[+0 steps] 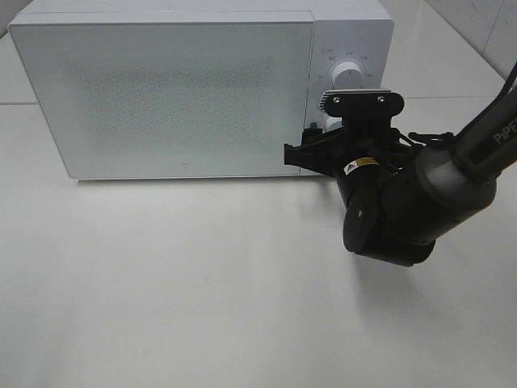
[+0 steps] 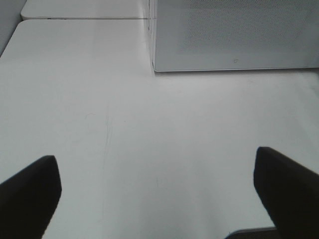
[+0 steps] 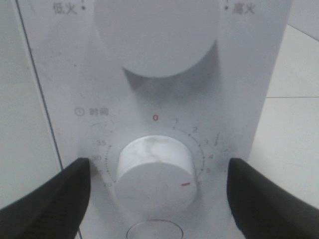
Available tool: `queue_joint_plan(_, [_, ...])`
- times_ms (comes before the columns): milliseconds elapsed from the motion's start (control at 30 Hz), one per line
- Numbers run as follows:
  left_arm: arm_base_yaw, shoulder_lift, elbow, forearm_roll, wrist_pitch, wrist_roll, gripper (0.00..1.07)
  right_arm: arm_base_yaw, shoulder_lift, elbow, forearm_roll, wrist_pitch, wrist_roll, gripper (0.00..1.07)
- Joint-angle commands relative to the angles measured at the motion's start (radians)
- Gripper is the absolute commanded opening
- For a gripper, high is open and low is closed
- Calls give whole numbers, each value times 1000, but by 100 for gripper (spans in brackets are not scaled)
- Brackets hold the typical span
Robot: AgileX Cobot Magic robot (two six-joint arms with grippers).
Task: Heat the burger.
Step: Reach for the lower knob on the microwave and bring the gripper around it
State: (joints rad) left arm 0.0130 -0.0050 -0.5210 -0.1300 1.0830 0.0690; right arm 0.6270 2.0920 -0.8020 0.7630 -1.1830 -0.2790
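Observation:
The burger is out of view; the white microwave (image 1: pixel 186 89) has its door shut. My right gripper (image 1: pixel 325 145) is up against the microwave's control panel at the lower timer knob (image 3: pixel 155 173). Its fingers (image 3: pixel 47 199) stand open on either side of the knob, not touching it. The knob's red mark points toward the lower right of the dial, near 5–6. The upper power knob (image 3: pixel 154 35) is above it. My left gripper (image 2: pixel 158 199) is open and empty over bare table, facing the microwave's front lower corner (image 2: pixel 155 68).
The white table (image 1: pixel 161 283) spreads in front of the microwave. The right arm's dark body (image 1: pixel 404 202) hangs over the table at the right, in front of the control panel. A tiled wall edge shows at the far right.

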Motion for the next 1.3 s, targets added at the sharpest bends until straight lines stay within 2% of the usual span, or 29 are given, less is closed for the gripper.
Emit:
queue_joint_plan(33, [3, -22, 1, -4, -11, -4, 99, -3, -23, -17, -4, -108, -8, 74])
queue_joint_plan(333, [3, -22, 1, -4, -11, -4, 99, 6, -23, -17, -7, -113, -23, 73])
queue_joint_plan(500, [3, -22, 1, -4, -11, -4, 99, 6, -23, -17, -7, -107, -23, 66])
queue_joint_plan(567, [3, -22, 1, -4, -11, -4, 99, 6, -23, -17, -7, -100, -22, 53])
queue_joint_plan(667, [3, -22, 1, -4, -11, -4, 99, 4, -23, -18, -7, -95, -22, 49])
queue_joint_plan(700, [3, -22, 1, -4, -11, -4, 99, 3, -23, -18, -7, -79, -13, 36])
queue_joint_plan(733, [3, -22, 1, -4, -11, -4, 99, 3, -23, -18, -7, -76, -10, 31])
queue_joint_plan(767, [3, -22, 1, -4, -11, -4, 99, 3, -23, -18, -7, -76, -10, 31])
queue_joint_plan(833, [3, -22, 1, -4, -11, -4, 99, 3, -23, -18, -23, -76, -6, 6])
queue_joint_plan(933, [3, -22, 1, -4, -11, -4, 99, 3, -23, -18, -34, -74, 6, 0])
queue_joint_plan(1133, [3, -22, 1, -4, -11, -4, 99, 3, -23, -18, -44, -74, 47, 0])
queue_joint_plan(1300, [3, -22, 1, -4, -11, -4, 99, 3, -23, -18, -113, -68, 238, 0])
